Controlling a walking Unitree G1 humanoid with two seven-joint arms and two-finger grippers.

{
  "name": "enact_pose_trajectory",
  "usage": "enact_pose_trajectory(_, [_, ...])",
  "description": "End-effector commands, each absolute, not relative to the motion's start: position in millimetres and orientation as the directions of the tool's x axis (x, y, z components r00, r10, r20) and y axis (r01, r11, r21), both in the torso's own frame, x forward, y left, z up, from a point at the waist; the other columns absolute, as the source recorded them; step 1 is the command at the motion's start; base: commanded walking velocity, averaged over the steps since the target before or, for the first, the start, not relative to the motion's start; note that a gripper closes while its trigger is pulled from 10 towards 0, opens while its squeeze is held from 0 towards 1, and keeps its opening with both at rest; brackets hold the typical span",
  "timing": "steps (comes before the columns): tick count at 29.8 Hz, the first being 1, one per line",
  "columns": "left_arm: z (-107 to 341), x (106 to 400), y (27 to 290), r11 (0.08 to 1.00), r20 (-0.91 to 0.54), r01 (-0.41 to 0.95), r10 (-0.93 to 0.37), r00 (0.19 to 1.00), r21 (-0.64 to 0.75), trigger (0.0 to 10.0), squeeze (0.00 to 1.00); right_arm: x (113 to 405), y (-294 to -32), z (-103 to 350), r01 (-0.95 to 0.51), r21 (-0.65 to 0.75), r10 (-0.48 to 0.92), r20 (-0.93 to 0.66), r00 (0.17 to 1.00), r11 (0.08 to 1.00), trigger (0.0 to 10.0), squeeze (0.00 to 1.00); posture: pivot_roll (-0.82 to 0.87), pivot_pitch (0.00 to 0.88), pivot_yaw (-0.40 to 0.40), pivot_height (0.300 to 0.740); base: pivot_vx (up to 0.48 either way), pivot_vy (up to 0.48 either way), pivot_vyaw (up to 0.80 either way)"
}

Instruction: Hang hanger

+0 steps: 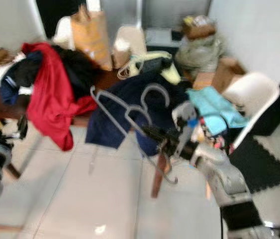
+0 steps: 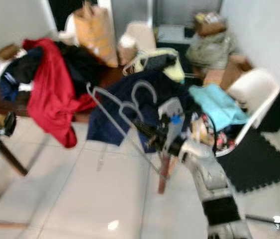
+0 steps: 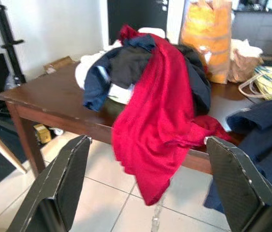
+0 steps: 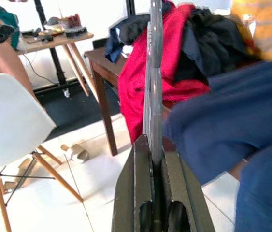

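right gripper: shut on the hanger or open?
Shut. In the right wrist view the right gripper has its two black fingers pressed against the grey hanger, which stands out in front of the red garment.

right hand (image 1: 155, 133), grey hanger (image 1: 125, 117), table (image 1: 111, 77)

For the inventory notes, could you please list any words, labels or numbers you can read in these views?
None can be read.
The orange paper bag on the table shows only blurred patterning.
The hanger in the right gripper bears no visible marking.
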State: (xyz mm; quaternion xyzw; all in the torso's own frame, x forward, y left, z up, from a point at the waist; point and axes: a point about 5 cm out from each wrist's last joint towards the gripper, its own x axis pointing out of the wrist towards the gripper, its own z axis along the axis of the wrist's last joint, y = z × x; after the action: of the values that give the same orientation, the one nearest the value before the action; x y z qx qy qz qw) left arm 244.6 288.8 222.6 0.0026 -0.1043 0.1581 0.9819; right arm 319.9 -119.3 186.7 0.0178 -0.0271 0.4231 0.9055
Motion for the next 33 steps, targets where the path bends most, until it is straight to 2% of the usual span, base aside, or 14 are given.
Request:
enact_pose_trajectory(1, [223.6, 244.9, 287.6, 0.951, 0.208, -0.309, 0.308, 0.929, -0.024, 10.0, 0.0, 320.4, -120.1, 188.3, -0.761, 0.008, 0.759, 0.079, 0.647, 0.648, 10.0, 0.0, 0.03, 0.0, -0.022, 0.74, -0.285, 0.307, 0.0])
enact_pose_trajectory(14, [226.4, 245.3, 280.5, 0.963, 0.238, -0.267, 0.267, 0.934, -0.036, 10.0, 0.0, 321.7, -120.6, 187.5, -0.752, 0.0, 0.75, 0.075, 0.657, 0.659, 10.0, 0.0, 0.03, 0.0, -0.023, 0.74, -0.039, 0.042, 0.0])
enact_pose_trajectory(33, [231.4, 243.8, 278.4, 0.964, 0.266, -0.265, 0.265, 0.927, -0.039, 10.0, 0.0, 322.5, -119.9, 186.2, -0.75, -0.006, 0.749, 0.07, 0.659, 0.661, 10.0, 0.0, 0.03, 0.0, -0.025, 0.74, 0.471, 0.0, 0.0])
